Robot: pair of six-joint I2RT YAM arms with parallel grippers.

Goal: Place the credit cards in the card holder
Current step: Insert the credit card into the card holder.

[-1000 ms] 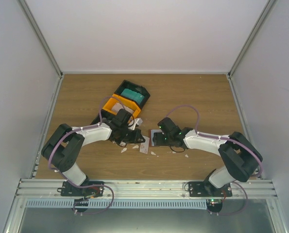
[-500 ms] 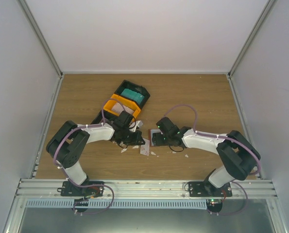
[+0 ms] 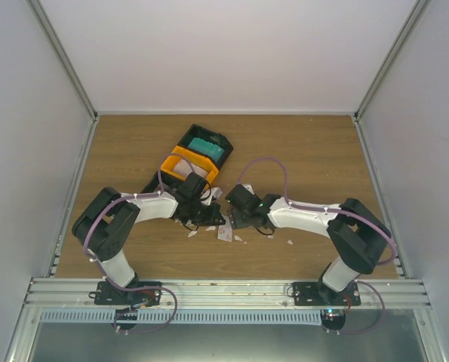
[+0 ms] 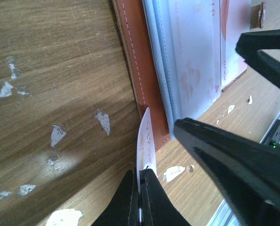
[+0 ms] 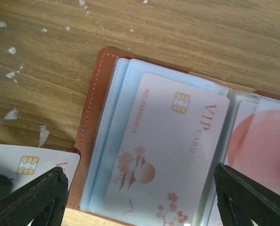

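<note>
I'm looking down on a brown wood-grain surface [image 3: 322, 166] boxed in by plain white walls [image 3: 232, 53] and flecked with white scraps [image 4: 57, 134]. A black-and-orange tray [image 3: 180, 162] sits above centre in the top view, with a teal card [image 3: 207, 147] in its uppermost bin. The brown card holder [image 5: 89, 117] lies open and flat mid-frame, a VIP card [image 5: 163, 150] already in its clear sleeve. My right fingers [image 5: 252, 197] are spread wide above it, one at each side. My left fingers [image 4: 147, 193] are pinched on a white chip card [image 4: 144, 136], held on edge at the holder's leather border; I can't tell if it touches. Both arms bend inward, elbows out, wrists nearly meeting at centre.
</note>
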